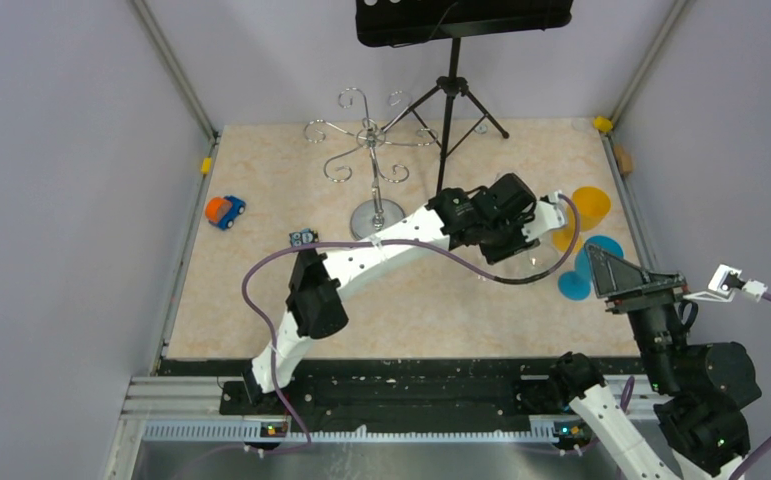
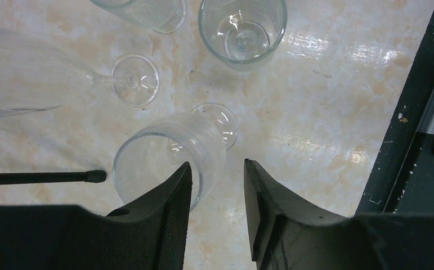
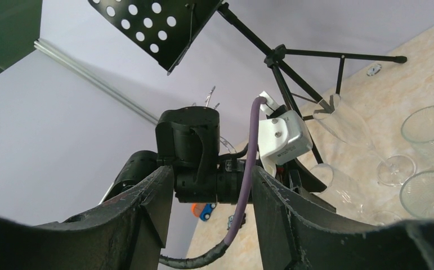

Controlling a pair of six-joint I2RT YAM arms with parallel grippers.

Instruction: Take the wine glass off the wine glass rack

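The chrome wine glass rack stands at the back of the table on its round base, and I see no glass on its curled hooks. A clear wine glass stands upright on the table under my left gripper, its foot showing beyond the bowl. The left jaws are open with the edge of the glass's bowl between them, and the left finger overlaps the glass's rim. In the top view the left gripper is right of the rack. My right gripper is open and empty, held above the table's right side.
A tall flute and two clear tumblers stand close to the wine glass. Orange and blue glasses stand at the right. A black tripod stand is behind, with one leg near the glass. A toy car sits left.
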